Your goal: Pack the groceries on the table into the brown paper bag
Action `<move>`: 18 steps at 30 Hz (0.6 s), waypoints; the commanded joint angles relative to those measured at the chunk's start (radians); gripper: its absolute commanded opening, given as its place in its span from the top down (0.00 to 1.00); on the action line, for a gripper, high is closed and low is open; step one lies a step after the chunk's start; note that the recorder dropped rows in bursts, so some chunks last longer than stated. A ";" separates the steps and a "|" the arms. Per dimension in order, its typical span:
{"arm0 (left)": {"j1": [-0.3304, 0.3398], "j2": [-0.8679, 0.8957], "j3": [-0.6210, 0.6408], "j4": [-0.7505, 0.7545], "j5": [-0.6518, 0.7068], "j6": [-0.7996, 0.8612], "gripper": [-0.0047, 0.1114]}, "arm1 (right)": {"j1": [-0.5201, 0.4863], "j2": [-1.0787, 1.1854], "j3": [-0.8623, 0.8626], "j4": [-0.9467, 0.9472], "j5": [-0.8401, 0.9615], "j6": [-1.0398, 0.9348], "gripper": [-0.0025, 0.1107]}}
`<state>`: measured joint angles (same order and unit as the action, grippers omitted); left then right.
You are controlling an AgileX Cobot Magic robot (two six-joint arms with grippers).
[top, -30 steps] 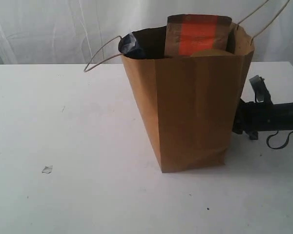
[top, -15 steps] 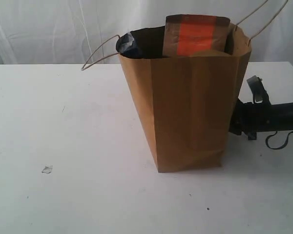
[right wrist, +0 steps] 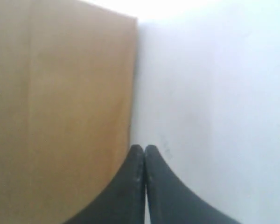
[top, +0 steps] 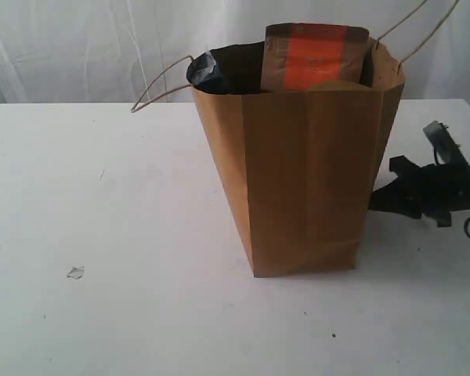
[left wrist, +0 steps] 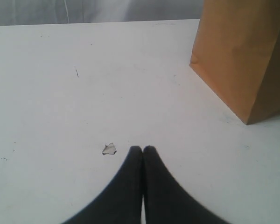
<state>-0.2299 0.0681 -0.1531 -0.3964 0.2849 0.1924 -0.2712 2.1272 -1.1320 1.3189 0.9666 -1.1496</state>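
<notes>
Matte black right arm (top: 446, 188); left gripper (left wrist: 143, 148) has tapered black fingers (left wrist: 126, 186).

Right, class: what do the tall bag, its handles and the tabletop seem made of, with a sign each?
Bag: matte brown kraft paper, sharp fold creases. Handles: likely twisted paper cord, thin stiff loops. Tabletop: smooth white, faintly specked; laminate or paint, unclear.

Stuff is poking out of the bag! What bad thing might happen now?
The shut right gripper sits close beside the brown paper bag; a sideways swing might knock it over. The brown pouch pokes above the rim, so it might spill out if the bag tips.
</notes>
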 commanded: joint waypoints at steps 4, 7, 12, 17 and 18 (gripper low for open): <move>-0.005 -0.009 0.003 -0.006 0.000 -0.005 0.96 | -0.091 -0.141 0.004 -0.035 -0.060 0.174 0.98; -0.005 -0.009 0.003 -0.006 0.000 -0.005 0.96 | -0.111 -0.239 0.005 -0.099 -0.076 0.227 0.98; -0.005 -0.009 0.003 -0.006 0.000 -0.005 0.96 | -0.109 -0.446 0.008 -0.271 -0.224 0.348 0.98; -0.005 -0.009 0.003 -0.006 0.000 -0.005 0.96 | -0.109 -0.692 0.087 -0.294 -0.445 0.379 0.98; -0.005 -0.009 0.003 -0.006 0.000 -0.005 0.96 | -0.109 -0.734 0.106 -0.294 -0.460 0.379 0.98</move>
<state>-0.2299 0.0681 -0.1531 -0.3964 0.2849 0.1924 -0.3768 1.5117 -1.0744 1.0390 0.5838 -0.7825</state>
